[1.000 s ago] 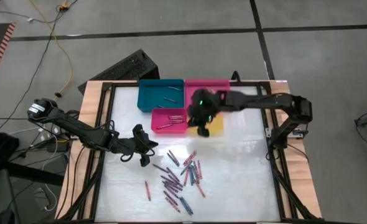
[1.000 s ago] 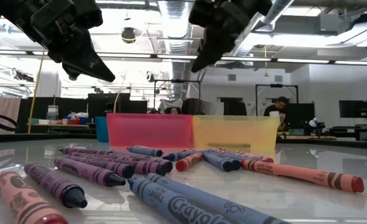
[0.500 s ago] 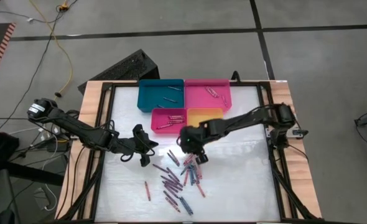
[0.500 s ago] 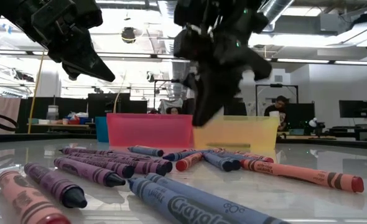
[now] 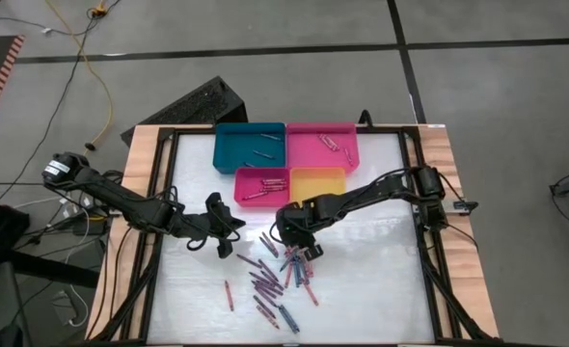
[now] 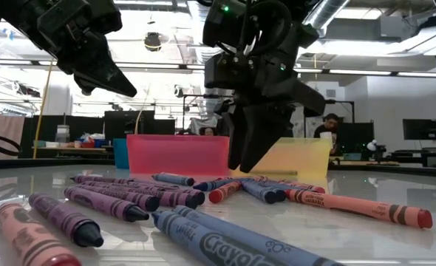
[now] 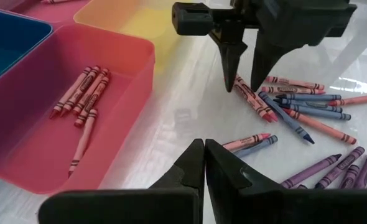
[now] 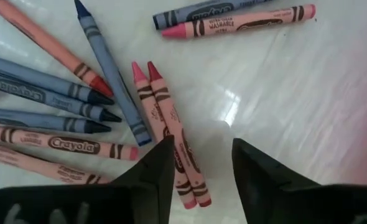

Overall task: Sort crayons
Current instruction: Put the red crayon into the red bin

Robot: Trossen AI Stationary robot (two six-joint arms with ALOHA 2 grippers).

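Several crayons (image 5: 280, 270), red, purple and blue, lie loose on the white table top; they also show in the low view (image 6: 166, 196). My right gripper (image 5: 302, 243) points down, open, just above the pile's far end. Its fingers straddle two red crayons (image 8: 165, 118) lying side by side without touching them; it also shows in the left wrist view (image 7: 242, 78). My left gripper (image 5: 231, 231) is shut and empty, held above the table to the left of the pile (image 7: 205, 158).
At the far side stand a blue tray (image 5: 229, 146), a large pink tray (image 5: 309, 154), a small pink tray (image 5: 249, 198) holding several red crayons (image 7: 81, 99), and a yellow tray (image 5: 318, 180). A black frame (image 5: 164, 183) rims the table. People sit in the room behind.
My right gripper has gone from above the yellow tray toward the table's near edge and a little left, and down. It now stands over the far end of the crayon pile. The crayons have stayed where they were.
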